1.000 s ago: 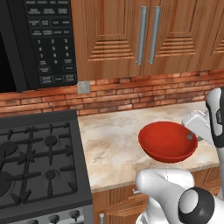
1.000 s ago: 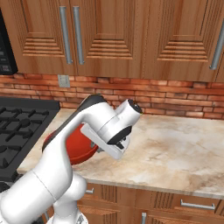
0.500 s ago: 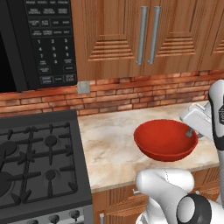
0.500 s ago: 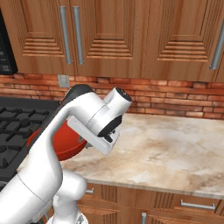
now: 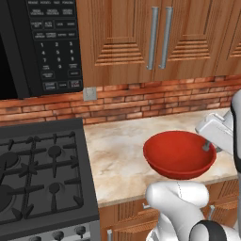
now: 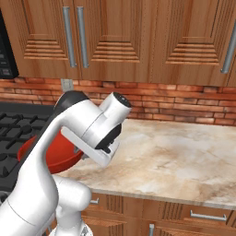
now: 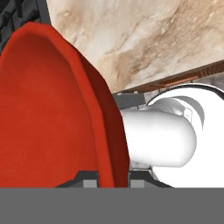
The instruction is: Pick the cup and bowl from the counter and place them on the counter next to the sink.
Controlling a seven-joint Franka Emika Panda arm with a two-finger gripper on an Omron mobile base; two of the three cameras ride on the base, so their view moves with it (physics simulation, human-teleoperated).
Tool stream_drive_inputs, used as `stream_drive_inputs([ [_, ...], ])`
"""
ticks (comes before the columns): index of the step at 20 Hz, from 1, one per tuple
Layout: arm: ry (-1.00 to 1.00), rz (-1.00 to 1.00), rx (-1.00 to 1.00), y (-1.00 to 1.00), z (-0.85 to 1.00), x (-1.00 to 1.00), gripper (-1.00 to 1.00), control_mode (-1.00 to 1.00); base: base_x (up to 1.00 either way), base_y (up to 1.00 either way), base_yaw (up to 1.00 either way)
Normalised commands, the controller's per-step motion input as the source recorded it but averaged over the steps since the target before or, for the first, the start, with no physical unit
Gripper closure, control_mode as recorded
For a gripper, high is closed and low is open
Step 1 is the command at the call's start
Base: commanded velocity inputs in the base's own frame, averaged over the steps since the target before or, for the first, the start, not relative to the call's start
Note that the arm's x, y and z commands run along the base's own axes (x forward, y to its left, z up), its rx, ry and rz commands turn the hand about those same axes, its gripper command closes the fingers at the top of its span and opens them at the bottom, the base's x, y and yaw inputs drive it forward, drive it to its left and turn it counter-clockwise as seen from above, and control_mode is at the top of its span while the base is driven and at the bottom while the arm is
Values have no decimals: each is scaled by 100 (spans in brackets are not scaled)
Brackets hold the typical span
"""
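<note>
1. One relation to watch: bowl (image 5: pixel 179 154) vs the drop-off beside the sink. Sink not visible from any cam, so direction of carry can't be read off; likely further along the counter (image 5: pixel 115 155) toward 3 o'clock in left base view, judging only by the long bare stone stretching that way in right base view.
2. Bowl up off the stone, hanging over the front edge of the counter near 4 o'clock in left base view, tilted a bit toward cam. Round, so no long axis; rim plane roughly level.
3. Gripper (image 5: pixel 207 147) at the bowl's 3 o'clock rim in left base view, coming in from the right edge of frame; single arm, so no choice of nearer hand.
4. Jaws: nearly closed, pinching the bowl rim. Hand view shows the red wall (image 7: pixel 103 131) running straight up between the two dark tips at 6 o'clock, one tip inside, one outside. Judged a firm rim pinch, bowl carried.
5. Stove (image 5: pixel 37 174) sits at 9 o'clock of the bowl, just beside the counter's left end; bowl well clear to the side of it.
6. Risk, as a guess: rim-only pinch on a wide bowl could let it swing or slip on a fast move.
</note>
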Motion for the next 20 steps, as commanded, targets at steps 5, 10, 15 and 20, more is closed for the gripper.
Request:
stream_drive_inputs([
  [5, 0, 0, 0, 0, 0, -2, 100, -100, 0, 0, 0],
  [10, 0, 0, 0, 0, 0, -6, 100, 100, -25, 0, 0],
  [15, 0, 0, 0, 0, 0, 0, 100, 100, -67, 2, 0],
  [20, 0, 0, 0, 0, 0, 0, 100, 100, -61, 36, 15],
])
